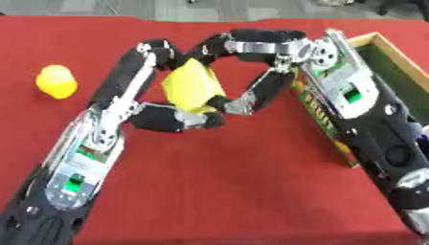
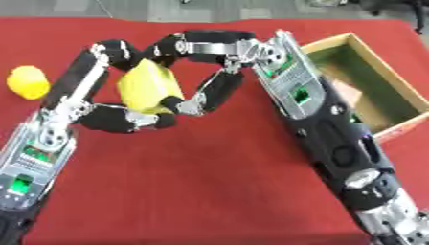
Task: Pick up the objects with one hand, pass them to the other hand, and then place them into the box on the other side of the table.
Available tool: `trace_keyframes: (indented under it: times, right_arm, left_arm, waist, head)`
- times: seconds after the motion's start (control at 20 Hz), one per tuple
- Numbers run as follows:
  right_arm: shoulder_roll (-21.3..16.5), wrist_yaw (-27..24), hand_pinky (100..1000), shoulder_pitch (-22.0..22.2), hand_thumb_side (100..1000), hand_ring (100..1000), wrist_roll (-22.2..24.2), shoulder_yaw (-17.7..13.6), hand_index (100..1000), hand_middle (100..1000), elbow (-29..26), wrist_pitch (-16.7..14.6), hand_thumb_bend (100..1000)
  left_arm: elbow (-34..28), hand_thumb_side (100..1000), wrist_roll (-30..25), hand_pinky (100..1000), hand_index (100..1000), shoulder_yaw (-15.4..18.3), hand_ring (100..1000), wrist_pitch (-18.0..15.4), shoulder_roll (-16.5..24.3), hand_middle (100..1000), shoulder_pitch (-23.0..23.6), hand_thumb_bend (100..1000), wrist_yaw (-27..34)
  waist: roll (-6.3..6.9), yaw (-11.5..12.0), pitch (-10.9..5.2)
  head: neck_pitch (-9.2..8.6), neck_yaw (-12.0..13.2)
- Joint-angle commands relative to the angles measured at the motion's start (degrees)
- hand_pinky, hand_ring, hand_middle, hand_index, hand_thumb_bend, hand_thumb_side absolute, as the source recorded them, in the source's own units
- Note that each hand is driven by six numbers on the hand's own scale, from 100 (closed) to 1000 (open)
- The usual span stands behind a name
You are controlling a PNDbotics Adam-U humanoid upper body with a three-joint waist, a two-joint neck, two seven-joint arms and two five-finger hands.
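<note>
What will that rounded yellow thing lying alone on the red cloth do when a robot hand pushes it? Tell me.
The rounded yellow thing looks smooth and curved, so it may roll across the red cloth. Nothing stands beside it to stop it. Its glossy surface could slip in the fingers.

A red cloth (image 1: 218, 191) covers the desk from edge to edge, smooth and flat, with no folds showing; its far edge runs straight across the top of both views; beyond that edge lies a grey floor (image 2: 251, 9), pale and streaked, with faint seams between its panels; a thin light line crosses the floor at the upper left in the right eye view, too slight to make out; dark shapes sit at the top right corner of the floor, blurred, and I cannot tell what they are.
</note>
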Motion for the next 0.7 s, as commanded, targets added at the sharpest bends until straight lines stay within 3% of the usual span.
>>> trace_keyframes:
  times: [0.05, 0.7]
  right_arm:
    - [-1.5, 0.7, 852, -0.1, 170, 874, -0.4, -0.1, 598, 412, 0.5, 0.8, 100]
    - [-2.6, -0.8, 855, -0.3, 107, 878, -3.2, -2.4, 603, 414, -0.1, 3.5, 100]
  left_arm:
    - [-4.8, 641, -0.6, 698, 851, 0.3, 644, -2.0, 0.4, 631, -1.0, 1000, 0.0]
    - [-6.4, 647, -3.5, 705, 852, 1.0, 657, -5.0, 2.9, 646, 0.9, 1000, -1.0]
  waist:
    - [0.19, 0.0, -1.34]
    - [0.68, -0.1, -1.36]
  head:
    - [0.19, -0.2]
    - [0.69, -0.6]
